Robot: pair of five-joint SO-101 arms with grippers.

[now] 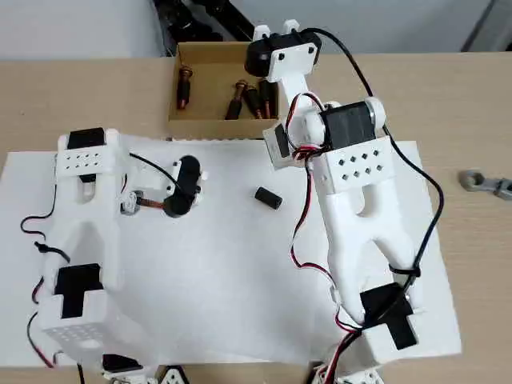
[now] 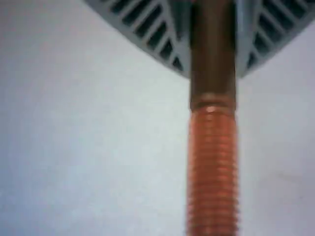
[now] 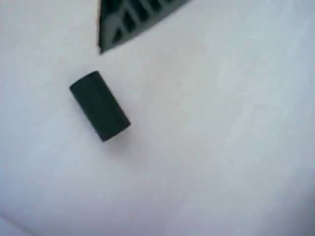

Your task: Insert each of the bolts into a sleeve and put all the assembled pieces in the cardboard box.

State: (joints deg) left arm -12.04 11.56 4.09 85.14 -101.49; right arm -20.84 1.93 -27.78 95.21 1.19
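Note:
My left gripper (image 1: 170, 205) is shut on a copper bolt (image 1: 146, 206) and holds it level just above the white sheet. In the left wrist view the threaded shank of the bolt (image 2: 212, 167) runs out from between the ribbed grey fingers (image 2: 147, 39). A black sleeve (image 1: 268, 198) lies on its side on the sheet, to the right of the left gripper and apart from it. My right gripper (image 1: 277, 147) hangs above and just behind the sleeve (image 3: 100, 105), not touching it. The cardboard box (image 1: 178, 88) at the back holds several assembled pieces.
A white sheet (image 1: 224, 280) covers the middle of the wooden table. A metal wrench (image 1: 484, 182) lies on the bare wood at the far right. Both arm bases stand at the front edge, with free sheet between them.

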